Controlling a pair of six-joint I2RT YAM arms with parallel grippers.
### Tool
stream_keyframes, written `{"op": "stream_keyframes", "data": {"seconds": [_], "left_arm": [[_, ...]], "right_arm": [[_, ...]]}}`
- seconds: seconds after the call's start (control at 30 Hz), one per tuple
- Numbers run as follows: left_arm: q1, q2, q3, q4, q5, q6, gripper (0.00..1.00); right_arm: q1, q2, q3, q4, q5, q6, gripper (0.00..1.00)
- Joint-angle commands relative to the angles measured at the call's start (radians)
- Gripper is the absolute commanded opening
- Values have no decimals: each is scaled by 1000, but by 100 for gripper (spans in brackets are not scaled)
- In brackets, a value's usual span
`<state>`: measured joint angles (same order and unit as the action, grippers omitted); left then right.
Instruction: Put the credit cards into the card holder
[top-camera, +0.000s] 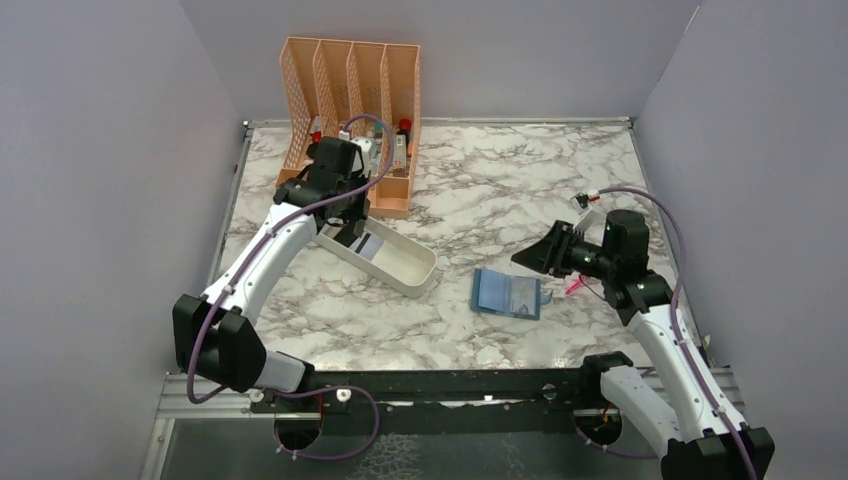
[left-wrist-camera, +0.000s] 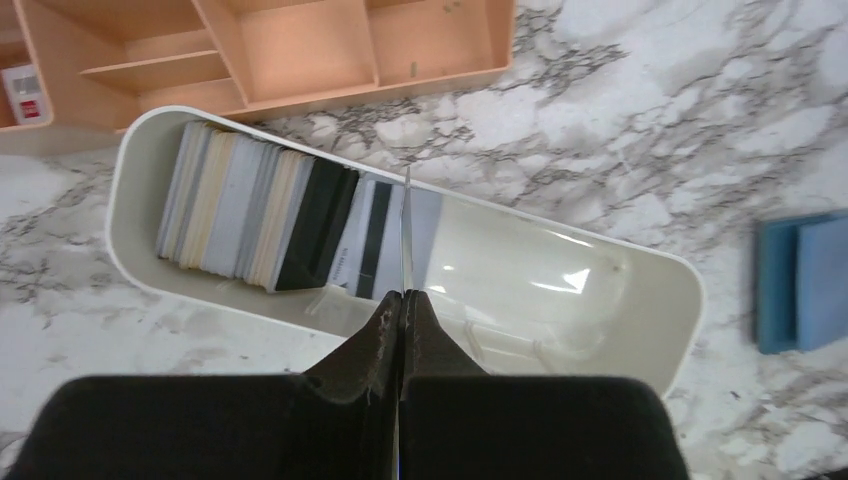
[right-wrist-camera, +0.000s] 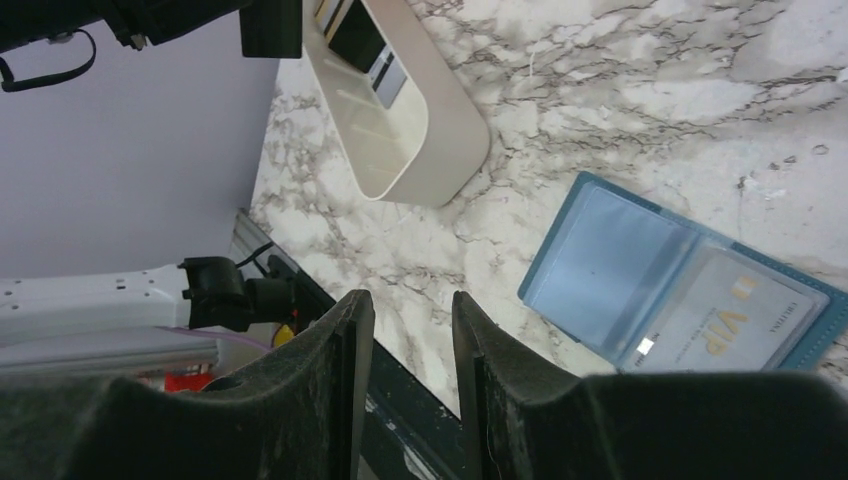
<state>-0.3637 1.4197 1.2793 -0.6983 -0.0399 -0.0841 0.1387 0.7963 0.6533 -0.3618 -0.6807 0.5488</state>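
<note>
Left claw (left-wrist-camera: 401, 298) clenched on credit card (left-wrist-camera: 406, 225), edge-on over white tray (left-wrist-camera: 660, 300), frame centre. Right claw (right-wrist-camera: 410, 305) parted, empty, near open card holder (right-wrist-camera: 600, 265) at right.

From my station I see a white table (top-camera: 480, 190) with grey marble veining, and three things rest directly on it. A tall peach mesh organizer (top-camera: 300, 100) stands at the far left by the back edge. A long white oblong tray (top-camera: 412, 272) lies at a slant just in front of it, its far end close to the organizer's base, though I cannot tell whether they touch. The teal-blue card holder (top-camera: 507, 293) lies flat and folded open, lighter inner side up, to the right of the tray and apart from it, nearer the front edge.
</note>
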Motion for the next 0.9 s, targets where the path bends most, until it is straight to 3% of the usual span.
{"op": "stream_keyframes", "data": {"seconds": [0.0,0.13,0.23,0.33,0.43,0.87], "left_arm": [[1,-88,-1,72,230,-116,0],[0,-176,-120,313,536,-285,0],[2,-212,-252,606,755,-525,0],[1,-211,-365,896,865,-762,0],[-14,-199,-428,1047,892,-894,0],[-262,-89,-403,1177,794,-971,0]], "right_arm": [[6,-24,-6,111,-132,69,41],[6,-30,-66,242,-212,153,39],[6,-37,-101,328,-226,190,37],[6,-39,-124,404,-250,236,36],[6,-37,-156,511,-278,315,36],[7,44,-196,782,-322,527,39]]}}
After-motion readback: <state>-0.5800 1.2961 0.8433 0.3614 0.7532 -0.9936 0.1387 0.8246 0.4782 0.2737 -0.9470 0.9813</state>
